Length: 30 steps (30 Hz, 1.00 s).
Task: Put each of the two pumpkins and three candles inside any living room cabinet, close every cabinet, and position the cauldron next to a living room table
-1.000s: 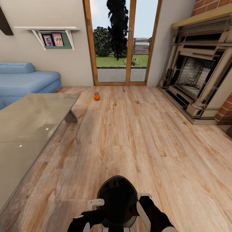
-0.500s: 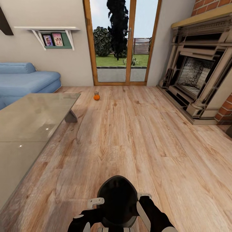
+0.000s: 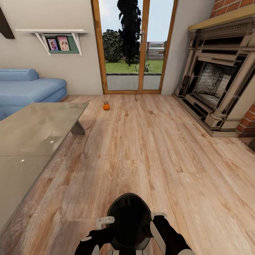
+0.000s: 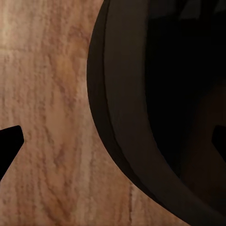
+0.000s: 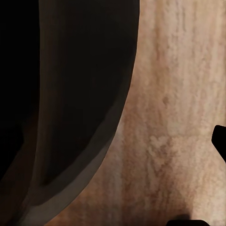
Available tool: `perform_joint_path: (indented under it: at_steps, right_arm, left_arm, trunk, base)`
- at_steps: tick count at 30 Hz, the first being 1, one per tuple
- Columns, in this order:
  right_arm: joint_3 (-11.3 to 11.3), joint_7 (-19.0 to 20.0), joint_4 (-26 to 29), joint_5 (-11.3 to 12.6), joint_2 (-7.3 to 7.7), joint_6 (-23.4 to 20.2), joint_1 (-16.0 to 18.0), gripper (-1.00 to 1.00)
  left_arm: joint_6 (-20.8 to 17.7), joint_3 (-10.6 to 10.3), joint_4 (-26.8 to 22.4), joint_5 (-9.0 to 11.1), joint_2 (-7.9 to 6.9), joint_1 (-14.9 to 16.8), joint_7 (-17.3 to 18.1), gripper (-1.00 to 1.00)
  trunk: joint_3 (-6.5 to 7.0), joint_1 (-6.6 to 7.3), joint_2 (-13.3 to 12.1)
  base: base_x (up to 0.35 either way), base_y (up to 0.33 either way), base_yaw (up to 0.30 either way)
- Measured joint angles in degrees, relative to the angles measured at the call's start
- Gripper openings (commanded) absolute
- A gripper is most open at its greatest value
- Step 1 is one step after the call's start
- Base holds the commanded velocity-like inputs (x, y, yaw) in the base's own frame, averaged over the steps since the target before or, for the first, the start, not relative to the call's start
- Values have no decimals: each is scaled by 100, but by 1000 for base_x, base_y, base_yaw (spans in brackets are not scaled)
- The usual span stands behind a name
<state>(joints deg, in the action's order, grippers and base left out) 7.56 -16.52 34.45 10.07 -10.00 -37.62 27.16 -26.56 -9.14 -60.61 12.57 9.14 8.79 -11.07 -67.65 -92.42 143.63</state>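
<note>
One orange pumpkin (image 3: 106,105) sits on the wood floor far ahead, near the glass door. The grey glossy table (image 3: 32,134) stretches along the left. Directly below me is the black round cauldron (image 3: 129,219), between my two arms. My left gripper (image 3: 105,222) is at its left side and my right gripper (image 3: 158,215) at its right side. In the left wrist view the left gripper (image 4: 115,139) has its fingers spread wide across the cauldron's dark wall (image 4: 127,117). In the right wrist view the right gripper (image 5: 117,139) likewise straddles the cauldron's wall (image 5: 84,94). The candles and the cabinet are out of view.
A blue sofa (image 3: 28,86) stands behind the table at the left. A stone fireplace (image 3: 219,81) with a raised hearth fills the right wall. A wood-framed glass door (image 3: 132,46) is straight ahead. Wood floor (image 3: 148,148) runs between table and fireplace.
My left forearm and gripper have shifted very slightly beside the cauldron. The camera, the pumpkin and the right arm have stayed put.
</note>
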Motion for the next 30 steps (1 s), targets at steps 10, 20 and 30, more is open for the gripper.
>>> perform_joint_path:
  at_steps: [10, 20, 30]
  right_arm:
    - [0, -1, 0, -4, 0, 0, 0, 100]
    - [-1, 4, 3, 4, 0, 7, 3, 100]
    - [0, 4, 2, 11, 0, 8, 2, 100]
  left_arm:
    - [143, 0, 30, 0, 0, 0, 0, 100]
    - [159, 0, 32, 0, 0, 0, 0, 100]
    - [160, 0, 32, 0, -4, 0, 0, 100]
  trunk:
    - [-133, -15, 8]
    - [-243, -28, 15]
    - [-243, -28, 15]
  base:
    - [0, 0, 0]
    - [0, 0, 0]
    - [0, 0, 0]
